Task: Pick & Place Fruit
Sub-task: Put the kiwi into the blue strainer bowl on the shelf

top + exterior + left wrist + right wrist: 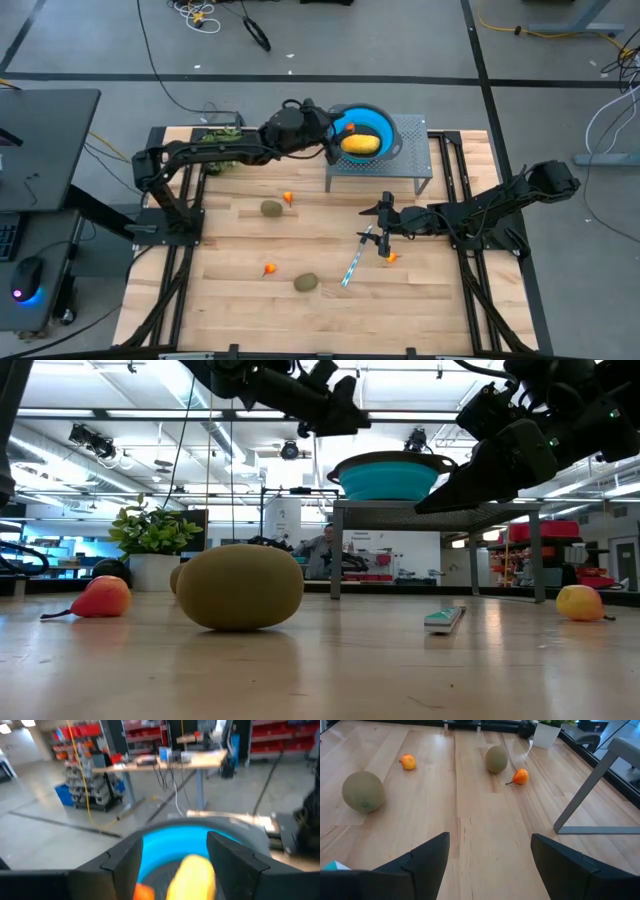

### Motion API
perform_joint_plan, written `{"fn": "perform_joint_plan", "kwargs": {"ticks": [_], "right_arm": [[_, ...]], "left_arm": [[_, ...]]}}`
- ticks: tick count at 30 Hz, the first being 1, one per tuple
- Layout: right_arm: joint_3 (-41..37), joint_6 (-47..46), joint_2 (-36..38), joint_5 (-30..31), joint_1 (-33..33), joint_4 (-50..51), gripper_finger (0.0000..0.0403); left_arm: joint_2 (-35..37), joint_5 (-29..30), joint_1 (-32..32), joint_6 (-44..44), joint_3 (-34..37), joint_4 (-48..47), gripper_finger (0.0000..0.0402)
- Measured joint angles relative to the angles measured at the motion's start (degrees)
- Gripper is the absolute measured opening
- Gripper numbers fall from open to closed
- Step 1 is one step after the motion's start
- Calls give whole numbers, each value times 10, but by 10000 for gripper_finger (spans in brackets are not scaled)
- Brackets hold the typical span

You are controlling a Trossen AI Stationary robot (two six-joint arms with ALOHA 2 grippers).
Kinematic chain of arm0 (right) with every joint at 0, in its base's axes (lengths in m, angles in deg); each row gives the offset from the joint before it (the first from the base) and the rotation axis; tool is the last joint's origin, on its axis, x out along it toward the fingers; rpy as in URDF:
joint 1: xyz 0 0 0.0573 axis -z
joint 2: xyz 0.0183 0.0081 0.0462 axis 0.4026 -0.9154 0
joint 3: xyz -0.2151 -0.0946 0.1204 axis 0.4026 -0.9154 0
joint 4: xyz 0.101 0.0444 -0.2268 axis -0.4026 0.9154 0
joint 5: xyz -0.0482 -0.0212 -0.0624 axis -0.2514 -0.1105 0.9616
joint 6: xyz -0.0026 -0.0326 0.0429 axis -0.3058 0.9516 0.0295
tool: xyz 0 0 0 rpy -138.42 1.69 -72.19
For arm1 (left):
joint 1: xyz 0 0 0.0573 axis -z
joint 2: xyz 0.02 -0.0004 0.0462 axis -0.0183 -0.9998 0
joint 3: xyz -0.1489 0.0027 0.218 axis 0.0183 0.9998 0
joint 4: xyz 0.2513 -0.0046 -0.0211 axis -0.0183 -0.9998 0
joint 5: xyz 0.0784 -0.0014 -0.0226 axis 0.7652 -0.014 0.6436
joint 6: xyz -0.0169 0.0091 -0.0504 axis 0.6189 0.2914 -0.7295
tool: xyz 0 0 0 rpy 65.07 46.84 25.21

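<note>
The blue bowl (382, 125) sits on a grey stand (415, 165) at the table's far side. The yellow-orange oblong fruit (361, 144) and a small orange bit (145, 892) lie in it. My left gripper (335, 140) hovers open at the bowl's left rim, and its fingers (122, 862) frame the oblong fruit (192, 875) without touching it. My right gripper (385, 215) is open, low over the table's middle. Two kiwi-like ovals (271, 208) (306, 283) and three orange bits (288, 198) (269, 269) (390, 257) rest on the wood.
A slim silver-blue utensil (355, 260) lies on the table just near-left of my right gripper. A green potted plant (220, 135) stands at the far left corner, under my left arm. The stand's legs (585, 795) rise to the right gripper's far side. Bare wood lies along the near edge.
</note>
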Motion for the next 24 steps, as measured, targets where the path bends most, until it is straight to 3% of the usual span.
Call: {"fn": "perform_joint_plan", "kwargs": {"ticks": [8,12,16,24], "right_arm": [[0,-5,0,0,0,18,288],[0,-6,0,0,0,17,288],[0,-10,0,0,0,17,288],[0,-12,0,-1,0,17,288]], "left_arm": [[95,7,29,-6,-1,-206,267],[134,56,59,-54,0,-343,264],[143,112,97,-99,0,-479,259],[143,111,167,-181,0,-686,258]]}}
